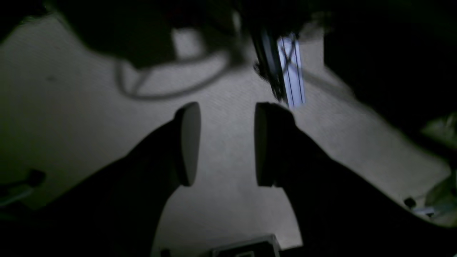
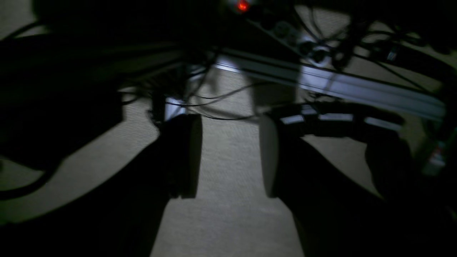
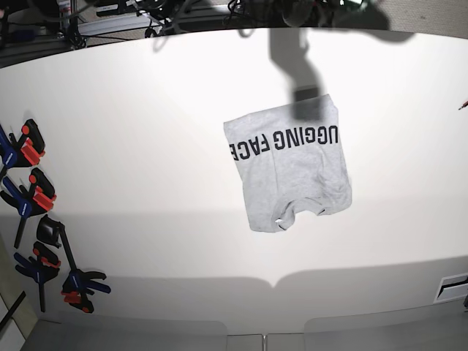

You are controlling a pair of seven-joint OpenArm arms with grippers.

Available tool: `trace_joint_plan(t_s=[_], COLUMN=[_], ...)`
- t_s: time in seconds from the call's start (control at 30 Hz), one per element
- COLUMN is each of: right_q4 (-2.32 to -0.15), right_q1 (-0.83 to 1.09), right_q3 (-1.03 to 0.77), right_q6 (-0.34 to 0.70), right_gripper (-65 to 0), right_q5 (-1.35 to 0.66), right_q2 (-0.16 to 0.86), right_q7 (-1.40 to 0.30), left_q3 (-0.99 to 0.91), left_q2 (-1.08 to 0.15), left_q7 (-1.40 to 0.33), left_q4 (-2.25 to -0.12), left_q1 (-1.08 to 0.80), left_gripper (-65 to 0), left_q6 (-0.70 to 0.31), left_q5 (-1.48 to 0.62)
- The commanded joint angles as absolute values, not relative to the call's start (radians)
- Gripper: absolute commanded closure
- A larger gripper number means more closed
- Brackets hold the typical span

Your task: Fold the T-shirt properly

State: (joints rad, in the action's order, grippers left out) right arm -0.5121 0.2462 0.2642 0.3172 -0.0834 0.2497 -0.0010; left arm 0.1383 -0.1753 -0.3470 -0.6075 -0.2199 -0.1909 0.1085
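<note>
The T-shirt (image 3: 289,172) lies on the white table (image 3: 131,117), right of centre, folded into a rough rectangle with the black lettering "UGGING FACE" facing up and the collar edge toward the front. Neither arm shows in the base view; only a shadow falls on the shirt's far edge. In the left wrist view my left gripper (image 1: 226,142) is open and empty, over dim carpeted floor. In the right wrist view my right gripper (image 2: 228,157) is open and empty, also over floor. The shirt shows in neither wrist view.
Several blue, red and black clamps (image 3: 29,197) lie along the table's left edge. An aluminium rail (image 2: 350,87), cables and a power strip with a red light (image 2: 242,5) lie beyond the right gripper. A cable loop (image 1: 160,89) and a rail (image 1: 291,67) lie beyond the left gripper.
</note>
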Motion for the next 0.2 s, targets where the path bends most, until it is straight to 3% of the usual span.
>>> trace_joint_plan(t_s=[0.0,0.17], right_q4=[-0.521,-0.535], right_q1=[0.249,0.247], right_q3=[0.263,0.263], right_q6=[0.343,0.367], right_gripper=[-25.0,-25.0], right_q5=[-0.089,-0.089], right_q2=[0.259,0.26], right_q7=[0.008,0.009], left_q3=[0.139,0.139], left_q2=[-0.177,-0.157], left_q7=[-0.359,-0.373], left_q4=[-0.623,-0.643], left_q1=[-0.224,-0.224], left_gripper=[-23.0,-23.0], left_q6=[-0.194,-0.194], left_q5=[0.104,0.104])
